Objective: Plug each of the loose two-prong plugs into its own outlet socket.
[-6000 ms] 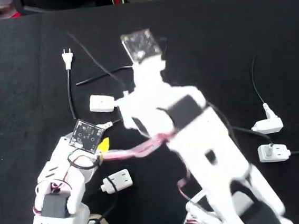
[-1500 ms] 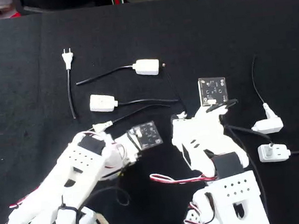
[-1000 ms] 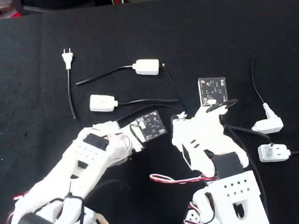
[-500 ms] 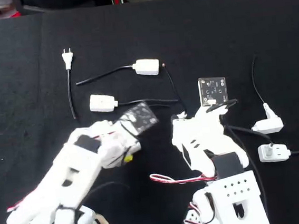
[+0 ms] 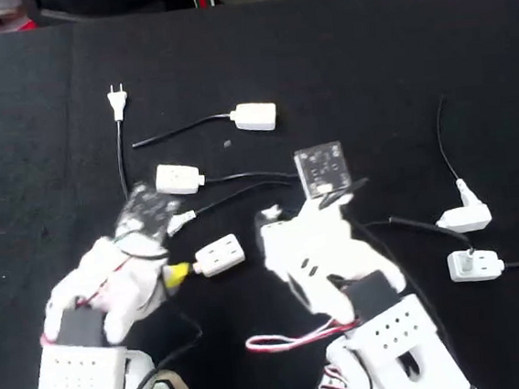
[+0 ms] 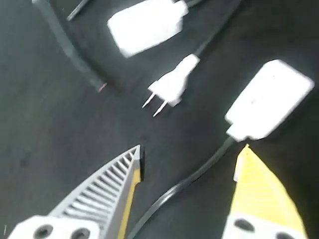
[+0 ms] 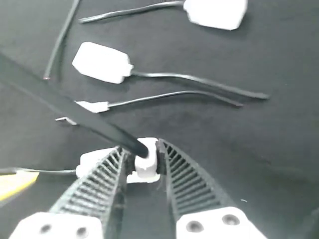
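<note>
White loose plug points prongs toward left arm.

Black surface before me: a corded plug at far left; a far socket, middle socket and near socket centrally, a small loose plug between the last two; at right, a fourth socket and fifth socket.

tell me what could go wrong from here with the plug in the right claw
1. The right claw is shut on a white plug, but the socket by the left claw lies loose. That claw is open, astride the socket's cord, so the socket may slide when pushed.
2. A loose plug lies close to that socket and could get knocked or snagged.
</note>
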